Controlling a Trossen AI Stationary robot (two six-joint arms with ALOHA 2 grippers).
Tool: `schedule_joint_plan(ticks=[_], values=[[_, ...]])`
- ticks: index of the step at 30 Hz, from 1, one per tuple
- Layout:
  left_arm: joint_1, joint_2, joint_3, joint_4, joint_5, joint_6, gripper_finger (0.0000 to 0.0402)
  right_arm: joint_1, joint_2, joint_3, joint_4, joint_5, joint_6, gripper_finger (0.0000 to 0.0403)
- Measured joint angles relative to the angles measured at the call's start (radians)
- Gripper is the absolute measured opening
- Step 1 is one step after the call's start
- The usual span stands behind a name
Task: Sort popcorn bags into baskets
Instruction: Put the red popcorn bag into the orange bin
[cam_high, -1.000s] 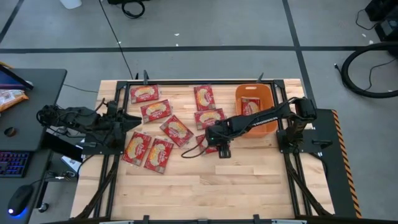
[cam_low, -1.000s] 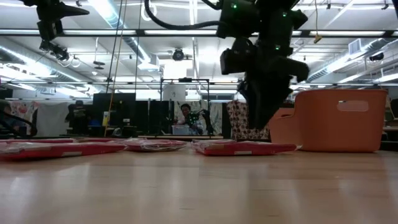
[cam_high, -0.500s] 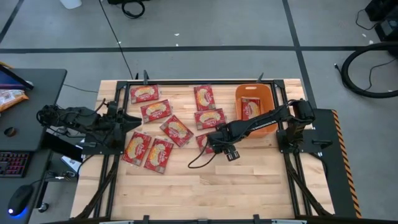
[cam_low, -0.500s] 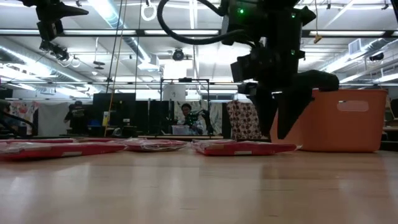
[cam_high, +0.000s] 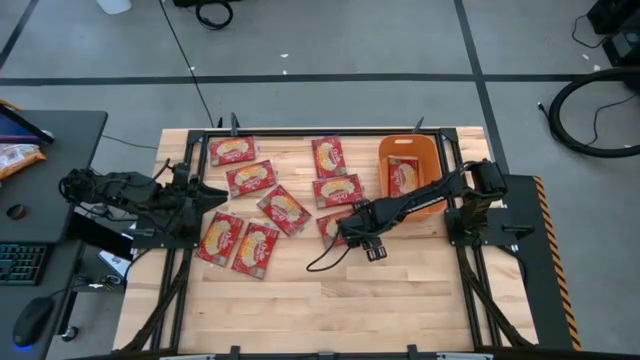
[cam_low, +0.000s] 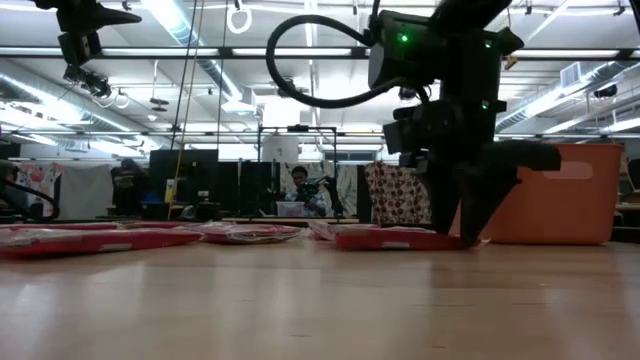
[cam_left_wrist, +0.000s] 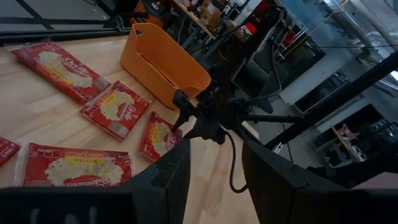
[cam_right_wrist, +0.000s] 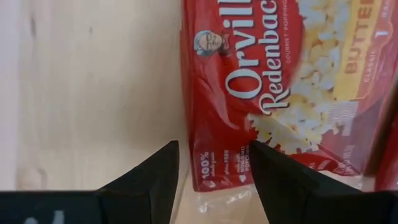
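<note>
The popcorn bag we are after lies flat on the wooden table, among the nearest of the loose packets to the orange basket, which stands at the table's far right and already holds one bag. In the right wrist view its red Orville Redenbacher's wrapper fills about the right half of the frame, with one short end sitting between our right gripper's fingers.

A second ago our right gripper hung higher, above this packet's area; half a second ago it had swung toward the near edge of the bag with its fingers spread. Now it has come down until the fingertips reach the tabletop at the bag's end, fingers still spread wide on either side of the corner and gripping nothing. The bag itself has not moved. We judge the approach is finished and the grasp is next: closing on a thin, flat packet calls for catching the crimped edge, or the fingers may slide over it.

Seven other bags, such as one at the far left, remain spread over the table. Our left gripper waits at the table's left edge, fingers apart, empty.
</note>
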Motion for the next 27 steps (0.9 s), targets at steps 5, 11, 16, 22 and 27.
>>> schedule_joint_plan(ticks=[5,11,16,22,27], values=[[0.000,0.000,0.000,0.001,-0.001,0.000,0.0149,0.000,-0.003,-0.034,0.071,0.027,0.000,0.0184],[0.000,0.000,0.000,0.002,-0.003,0.000,0.0149,0.000,-0.005,-0.048,0.087,0.044,0.006,0.0116],[0.000,0.000,0.000,0.009,-0.003,0.000,0.0149,0.002,-0.004,-0.029,0.073,0.030,0.034,0.0052],[0.000,0.000,0.000,0.010,-0.003,0.000,0.0149,-0.001,0.002,0.018,0.043,0.027,0.030,0.0018],[0.000,0.000,0.000,0.014,-0.003,0.000,0.0149,-0.003,0.002,0.128,-0.091,0.106,0.017,0.0021]])
